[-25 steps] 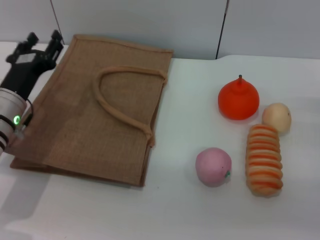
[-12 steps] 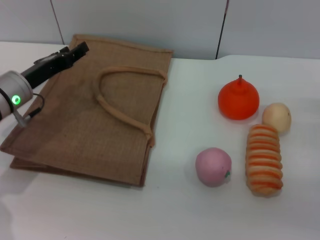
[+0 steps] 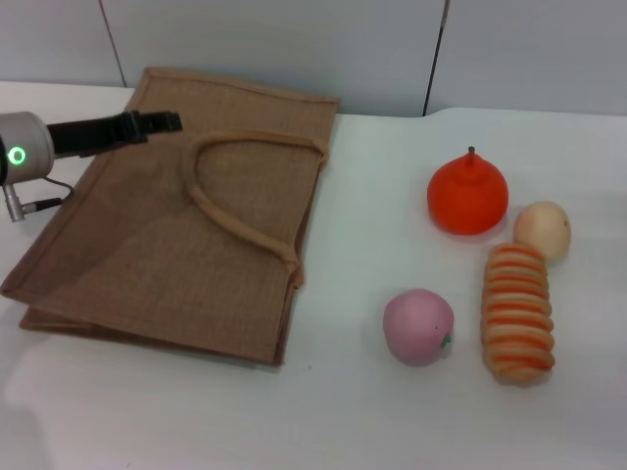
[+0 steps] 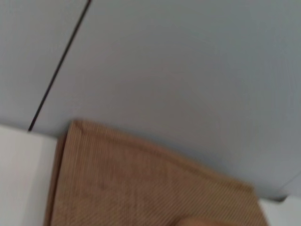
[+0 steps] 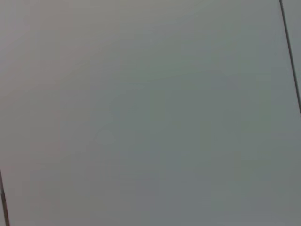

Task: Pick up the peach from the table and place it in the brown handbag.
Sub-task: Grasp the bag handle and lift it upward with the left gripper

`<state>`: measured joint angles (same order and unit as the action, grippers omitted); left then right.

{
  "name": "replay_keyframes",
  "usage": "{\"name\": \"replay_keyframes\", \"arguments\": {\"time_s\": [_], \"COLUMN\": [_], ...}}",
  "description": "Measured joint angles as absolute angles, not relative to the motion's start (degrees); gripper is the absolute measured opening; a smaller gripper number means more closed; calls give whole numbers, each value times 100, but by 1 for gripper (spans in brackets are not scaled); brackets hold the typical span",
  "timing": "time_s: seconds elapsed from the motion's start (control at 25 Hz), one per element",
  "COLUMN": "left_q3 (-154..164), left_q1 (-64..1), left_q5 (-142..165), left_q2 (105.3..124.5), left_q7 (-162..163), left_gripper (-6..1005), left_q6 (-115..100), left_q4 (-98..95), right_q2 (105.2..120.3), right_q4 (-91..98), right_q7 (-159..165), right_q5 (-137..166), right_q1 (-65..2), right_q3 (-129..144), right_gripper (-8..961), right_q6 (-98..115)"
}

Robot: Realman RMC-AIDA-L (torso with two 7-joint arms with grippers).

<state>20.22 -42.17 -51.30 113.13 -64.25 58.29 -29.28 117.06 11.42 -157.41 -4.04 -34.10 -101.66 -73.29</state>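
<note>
Pale grey wall panels with dark seams rise behind our white counter (image 3: pixel 372 411), where the brown handbag (image 3: pixel 147 264) lies flat, its looped handle draped across the top face. Our left pincer (image 3: pixel 168 121) hangs over the handbag's far corner, beside the handle; we cannot tell whether its fingers are spread or pressed together. Our right pincer is out of sight, its wrist camera facing only wall. Well apart from the handbag, off its open edge, the peach (image 3: pixel 418 326) sits free on the counter, touching nothing, with a striped pastry (image 3: pixel 517 313) just beside it; an orange stemmed fruit (image 3: pixel 467 195) and a small beige fruit (image 3: pixel 542 229) lie beyond that. We judge that the bag's mouth must be lifted open by the handle or top layer before the peach goes in.
</note>
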Motion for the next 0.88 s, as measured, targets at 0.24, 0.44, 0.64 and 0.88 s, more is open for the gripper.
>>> {"name": "replay_keyframes", "arguments": {"time_s": [0.24, 0.44, 0.64, 0.88], "left_q3": [2021, 2404, 3101, 3373], "left_q1": [-4639, -4694, -4704, -4797], "left_q5": [-3537, -3224, -3242, -3226], "left_q2": [11480, 11619, 11624, 11618], "left_q7": [-5567, -5376, -5252, -5197], "left_gripper": [663, 662, 663, 662], "left_q6": [5809, 5849, 5712, 5381], "left_q4": [-3465, -3902, -3921, -3624], "right_q2": [11700, 11698, 11698, 11699], "right_q4": [1142, 1142, 1142, 1142], "right_q7": [-15741, -15741, -15741, -15741], "right_q5": [-404, -404, -404, -404], "right_q1": [-3410, -3410, -3410, -3413], "right_q3": [-10159, -10151, -10158, -10176], "right_gripper": [835, 835, 834, 834], "right_q6": [-7329, -7330, -7330, -7330]}}
